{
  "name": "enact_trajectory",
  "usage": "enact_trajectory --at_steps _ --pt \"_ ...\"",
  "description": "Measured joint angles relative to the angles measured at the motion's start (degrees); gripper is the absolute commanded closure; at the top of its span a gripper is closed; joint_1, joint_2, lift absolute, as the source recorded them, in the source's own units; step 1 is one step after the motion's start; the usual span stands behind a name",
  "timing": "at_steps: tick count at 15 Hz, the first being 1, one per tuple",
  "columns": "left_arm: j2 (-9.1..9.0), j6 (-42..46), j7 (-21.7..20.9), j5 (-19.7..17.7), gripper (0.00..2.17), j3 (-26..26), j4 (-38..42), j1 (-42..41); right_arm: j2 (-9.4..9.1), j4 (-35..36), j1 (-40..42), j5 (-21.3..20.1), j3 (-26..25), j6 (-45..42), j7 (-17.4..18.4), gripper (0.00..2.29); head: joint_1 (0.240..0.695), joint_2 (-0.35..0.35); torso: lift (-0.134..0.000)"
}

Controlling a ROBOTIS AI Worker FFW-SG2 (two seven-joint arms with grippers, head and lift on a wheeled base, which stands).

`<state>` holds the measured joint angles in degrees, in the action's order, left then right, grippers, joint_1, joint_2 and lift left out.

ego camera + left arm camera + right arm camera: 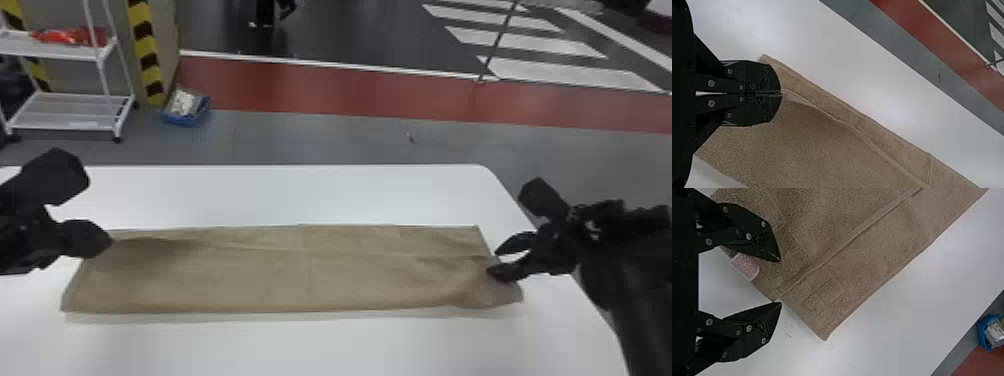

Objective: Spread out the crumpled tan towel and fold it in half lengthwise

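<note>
Apparently fold is nearly done: tan towel [280,282] lies on worktop [300,350] as long doubled strip, already spread. Your left claw [782,93] pinches upper layer [820,156] by towel's far left corner; your right claw [781,282] stands wide at towel's right end. You likely still need to align far edges, release, smooth wrinkles.

Arms [625,285], matt black; wrist housings [55,175], blocky, dark; left gripper [107,242] and right gripper [494,261], matching, each carries two black, tapering fingers [764,321] with patterned ends; pale round screws [711,83] stud the black linkages [725,327].
</note>
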<state>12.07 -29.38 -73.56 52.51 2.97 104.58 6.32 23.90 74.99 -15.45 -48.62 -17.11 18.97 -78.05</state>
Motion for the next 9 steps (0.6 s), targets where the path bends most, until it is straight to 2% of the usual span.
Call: enact_trajectory --at_steps 1,3,5,9 --pt "0.09 0.0 0.0 -0.1 1.42 0.0 0.0 0.0 -0.04 -0.4 -0.4 -0.1 0.1 0.4 0.0 0.74 0.695 -0.212 -0.124" --pt "0.29 0.1 -0.1 -0.2 1.42 0.2 -0.1 0.0 -0.08 -0.6 -0.8 0.2 0.1 1.4 0.0 0.74 0.695 -0.21 -0.124" --pt "0.42 0.1 0.0 -0.5 1.42 0.3 -0.1 0.0 -0.09 -0.6 -0.9 0.3 0.1 2.2 0.0 0.88 0.695 -0.209 -0.124" --pt "0.65 0.1 -0.2 -0.7 1.42 0.6 -0.1 -0.2 -0.39 -0.3 -1.0 0.8 -0.6 2.9 0.0 0.88 0.695 -0.207 -0.124"
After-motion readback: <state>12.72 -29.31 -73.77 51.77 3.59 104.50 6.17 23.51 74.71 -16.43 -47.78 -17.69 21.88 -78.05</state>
